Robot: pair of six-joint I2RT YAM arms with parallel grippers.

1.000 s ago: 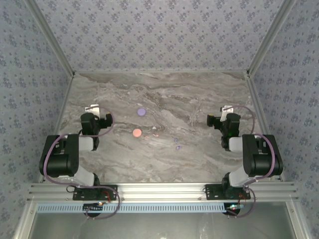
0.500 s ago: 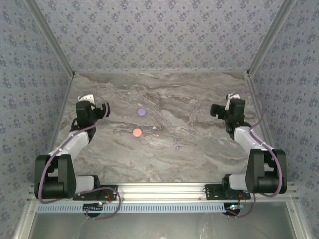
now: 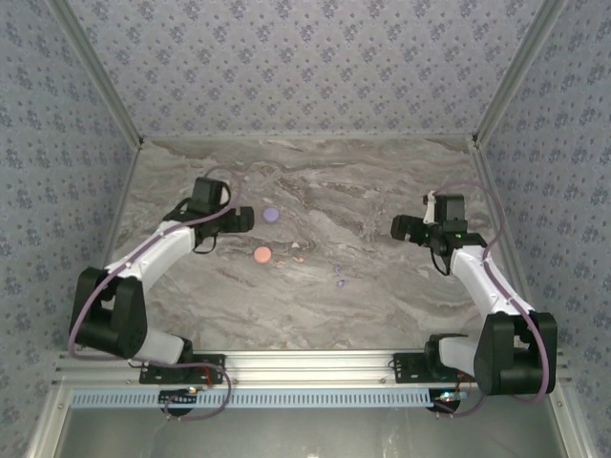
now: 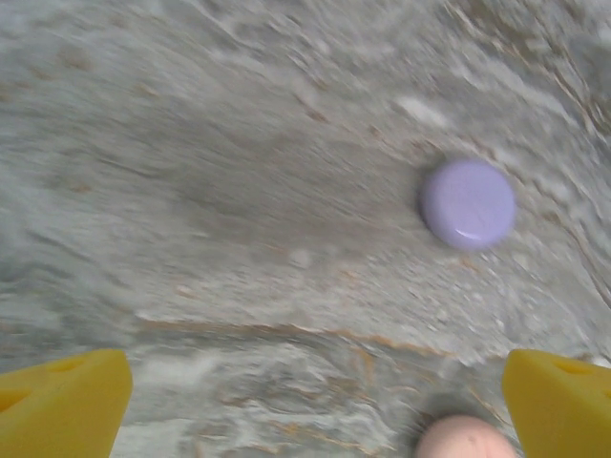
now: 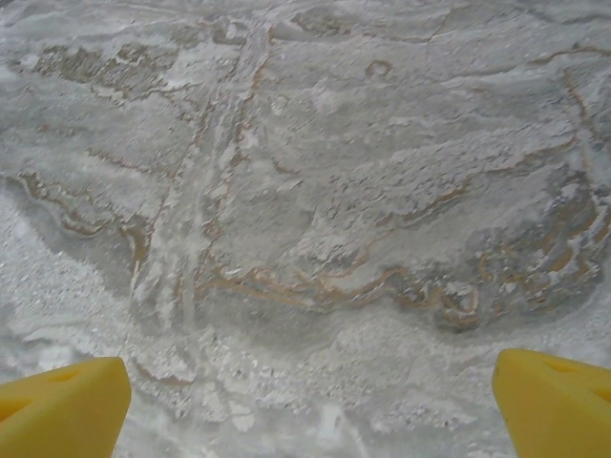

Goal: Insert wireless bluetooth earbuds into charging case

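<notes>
— On the grey veined marble tabletop (image 3: 382, 181), where do the earbuds lie?

— Near the middle. Tiny pale pink earbud bits (image 3: 297, 256) sit just right of a round salmon-pink disc (image 3: 263, 255). Tiny purple earbud bits (image 3: 339, 279) lie farther right and a little nearer the arm bases. All are loose on the stone, apart from both grippers.

— And the round purple disc (image 3: 271, 215)?

— Behind the salmon-pink one, closer to the far wall. The left gripper (image 3: 248, 219) points toward it from the left, near it but not touching. In the left wrist view the purple disc lies ahead and to the right. The salmon-pink disc peeks in at the bottom edge, close to the right-hand yellow tip.

— Fingers?

— The left gripper's yellow fingertips (image 4: 62, 405) stand wide apart with nothing between them. The right gripper (image 3: 395, 227), well right of the purple bits, is spread wide too, its yellow pads (image 5: 554, 401) over bare marble.
</notes>
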